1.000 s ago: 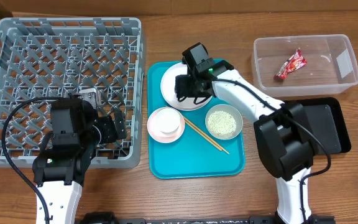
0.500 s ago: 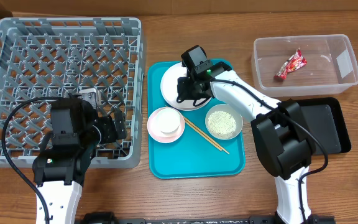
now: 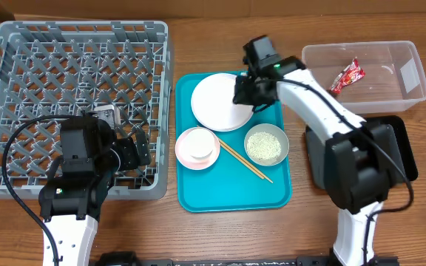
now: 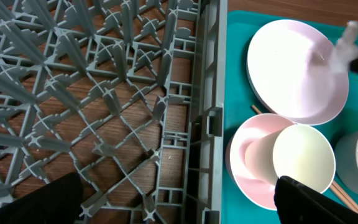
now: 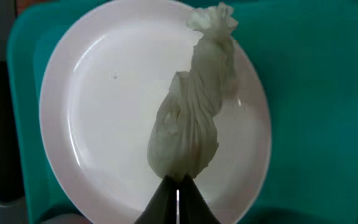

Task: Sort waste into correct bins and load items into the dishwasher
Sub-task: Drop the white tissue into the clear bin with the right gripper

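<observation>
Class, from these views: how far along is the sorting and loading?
Done: red wrapper lies in the clear tub. In hand: right gripper pinches the white scrap above the plate. To do: rice, grey bowl, pale bowl, cup, chopsticks sit on the teal tray; dish rack holds no dishes.

Brown wood-grain table (image 3: pixel 220 230), warm tone, evenly lit, soft faint shadows

The right arm (image 3: pixel 309 96) is stretched from its base toward 10 o'clock, with the wrist bent so that the right gripper (image 3: pixel 243 94) is aimed toward 7 o'clock, its fingers pinched on the white crumpled scrap (image 5: pixel 188 124). The left arm (image 3: pixel 72 185) is folded, and the left gripper (image 3: pixel 137 148) is aimed at 3 o'clock with its fingers spread wide
</observation>
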Robot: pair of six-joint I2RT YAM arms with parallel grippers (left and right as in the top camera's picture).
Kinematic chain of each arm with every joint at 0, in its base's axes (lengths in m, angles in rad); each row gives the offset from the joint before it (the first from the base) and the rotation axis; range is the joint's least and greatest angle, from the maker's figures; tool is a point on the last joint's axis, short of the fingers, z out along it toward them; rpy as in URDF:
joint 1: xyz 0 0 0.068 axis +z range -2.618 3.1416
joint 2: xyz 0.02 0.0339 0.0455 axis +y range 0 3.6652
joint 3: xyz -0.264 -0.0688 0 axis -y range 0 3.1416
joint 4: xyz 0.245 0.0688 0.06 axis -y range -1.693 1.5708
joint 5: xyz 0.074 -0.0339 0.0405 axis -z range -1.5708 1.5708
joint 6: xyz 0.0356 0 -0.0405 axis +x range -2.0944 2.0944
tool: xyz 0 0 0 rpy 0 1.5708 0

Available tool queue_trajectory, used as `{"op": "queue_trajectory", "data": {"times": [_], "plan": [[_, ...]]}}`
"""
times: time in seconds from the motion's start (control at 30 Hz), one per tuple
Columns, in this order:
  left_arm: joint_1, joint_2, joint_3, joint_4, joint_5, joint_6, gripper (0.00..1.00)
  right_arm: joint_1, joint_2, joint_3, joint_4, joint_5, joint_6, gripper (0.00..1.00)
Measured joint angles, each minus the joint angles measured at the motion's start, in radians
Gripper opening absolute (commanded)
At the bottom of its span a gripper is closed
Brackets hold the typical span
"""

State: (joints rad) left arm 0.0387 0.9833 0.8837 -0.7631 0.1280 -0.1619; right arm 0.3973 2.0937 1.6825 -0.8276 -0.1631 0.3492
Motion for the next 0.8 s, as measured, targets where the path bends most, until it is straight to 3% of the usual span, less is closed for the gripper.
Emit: {"op": "queue_trajectory", "data": {"times": [0.27, 0.53, 0.6, 0.63, 0.67, 0.7, 0.77, 0.8], "plan": [[0.0, 0.0, 0.0, 0.0, 0.0, 0.0, 1.0, -0.072, -0.135, 0.001, -0.01, 0.065, -0.029, 0.04], [0.0, 0.0, 0.0, 0.0, 0.0, 0.0, 1.0, -0.332, -0.212, 0.02, 0.004, 0.161, -0.028, 0.04], [0.0, 0.0, 0.0, 0.001, 0.0, 0.0, 1.0, -0.385, -0.211, 0.02, -0.001, 0.167, -0.027, 0.09], [0.0, 0.0, 0.0, 0.001, 0.0, 0.0, 1.0, -0.402, -0.212, 0.02, -0.006, 0.165, -0.028, 0.23], [0.0, 0.0, 0.0, 0.001, 0.0, 0.0, 1.0, -0.415, -0.212, 0.02, -0.015, 0.16, -0.032, 0.52], [0.0, 0.0, 0.0, 0.001, 0.0, 0.0, 1.0, -0.427, -0.212, 0.02, -0.032, 0.15, -0.039, 0.65], [0.0, 0.001, 0.0, 0.001, 0.0, 0.0, 1.0, -0.439, -0.212, 0.02, -0.065, 0.133, -0.045, 0.76], [0.0, 0.001, 0.0, 0.001, 0.0, 0.0, 1.0, -0.443, -0.212, 0.02, -0.08, 0.124, -0.051, 0.88]]}}
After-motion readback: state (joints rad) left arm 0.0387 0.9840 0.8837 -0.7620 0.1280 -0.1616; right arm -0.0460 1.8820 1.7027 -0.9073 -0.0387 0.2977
